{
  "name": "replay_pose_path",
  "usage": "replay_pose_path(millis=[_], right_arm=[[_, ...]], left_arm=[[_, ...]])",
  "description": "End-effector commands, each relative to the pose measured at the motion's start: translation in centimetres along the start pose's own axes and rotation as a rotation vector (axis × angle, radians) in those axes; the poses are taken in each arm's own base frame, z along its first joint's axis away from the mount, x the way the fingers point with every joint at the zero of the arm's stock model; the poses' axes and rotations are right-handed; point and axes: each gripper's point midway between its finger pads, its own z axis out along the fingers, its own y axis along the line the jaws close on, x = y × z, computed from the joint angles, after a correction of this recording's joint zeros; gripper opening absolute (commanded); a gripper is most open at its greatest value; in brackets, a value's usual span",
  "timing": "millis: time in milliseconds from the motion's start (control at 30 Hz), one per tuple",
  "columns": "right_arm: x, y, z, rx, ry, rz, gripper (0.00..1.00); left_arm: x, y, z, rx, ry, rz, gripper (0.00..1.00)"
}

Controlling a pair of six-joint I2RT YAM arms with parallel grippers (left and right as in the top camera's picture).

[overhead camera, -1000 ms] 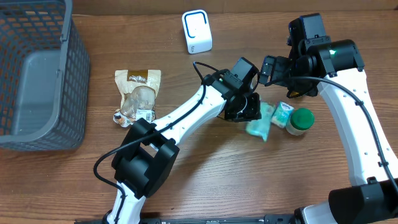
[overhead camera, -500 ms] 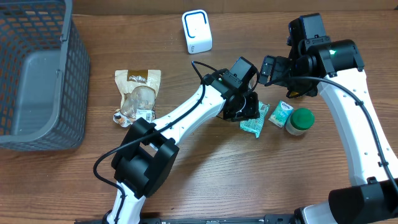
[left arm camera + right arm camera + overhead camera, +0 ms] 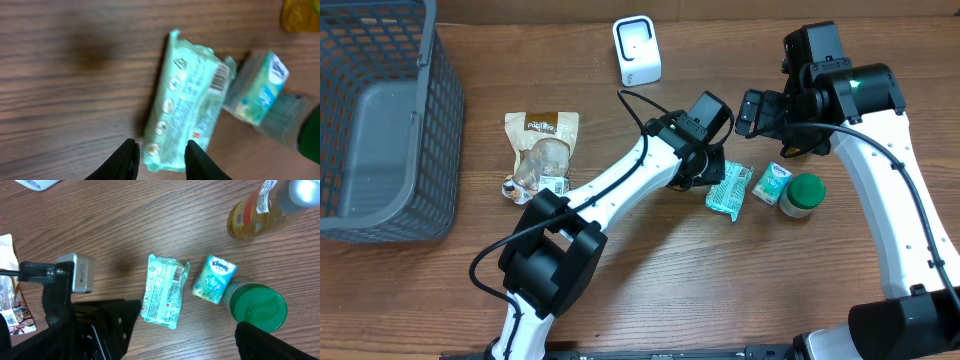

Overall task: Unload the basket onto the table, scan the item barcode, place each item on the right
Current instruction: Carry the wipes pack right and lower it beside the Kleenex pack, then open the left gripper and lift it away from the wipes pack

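Note:
A mint-green wipes packet (image 3: 730, 190) lies flat on the wooden table, its barcode (image 3: 220, 77) facing up at its far end. My left gripper (image 3: 161, 146) hovers over the packet's near end. Its two black fingers (image 3: 127, 160) stand apart, a sliver of table shows beside the left one, and it is only partly open. In the overhead view the left gripper (image 3: 712, 172) sits at the packet's upper-left. The white scanner (image 3: 637, 50) stands at the back of the table. My right gripper (image 3: 770, 125) hangs wide open above the items, holding nothing.
A small Kleenex pack (image 3: 773, 184) and a green-lidded jar (image 3: 804, 193) lie just right of the packet. A yellow bottle (image 3: 255, 212) is behind them. A snack bag (image 3: 540, 150) lies mid-left, and a grey basket (image 3: 440, 120) stands at the far left.
The packet, tilted and bunched under the left gripper a second ago, now lies flat. The left gripper has drawn back slightly up and left. The right arm has not moved.

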Motion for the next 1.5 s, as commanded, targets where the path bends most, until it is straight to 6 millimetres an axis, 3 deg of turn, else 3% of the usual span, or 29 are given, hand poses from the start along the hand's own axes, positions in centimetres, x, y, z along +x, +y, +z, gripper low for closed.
replay_pose_path(millis=[0,100,133,467,767,1000,1167,1333,1467], right_arm=[[-0.2,0.2,-0.7,-0.012,-0.020,-0.007,1.00],[-0.2,0.2,-0.7,-0.012,-0.020,-0.007,1.00],[-0.2,0.2,-0.7,-0.012,-0.020,-0.007,1.00],[-0.2,0.2,-0.7,-0.012,-0.020,-0.007,1.00],[-0.2,0.2,-0.7,-0.012,-0.020,-0.007,1.00],[-0.2,0.2,-0.7,-0.012,-0.020,-0.007,1.00],[-0.2,0.2,-0.7,-0.012,-0.020,-0.007,1.00],[-0.2,0.2,-0.7,-0.012,-0.020,-0.007,1.00],[-0.2,0.2,-0.7,-0.012,-0.020,-0.007,1.00]], left_arm=[[-1.2,1.9,0.3,-0.087,-0.061,0.007,0.28],[-1.2,2.0,0.7,-0.089,-0.059,-0.003,0.07],[-1.2,2.2,1.1,-0.094,-0.055,-0.013,0.05],[1.5,3.1,5.1,-0.098,0.076,-0.042,0.04],[3.3,0.6,5.0,0.068,0.191,0.121,0.05],[2.3,1.9,4.0,0.069,0.198,0.129,0.04],[-1.1,4.0,0.0,0.077,0.134,0.073,0.04],[-4.9,6.8,-7.5,0.078,0.000,0.056,0.04],[-7.4,11.9,-14.5,-0.066,-0.161,-0.012,0.04]])
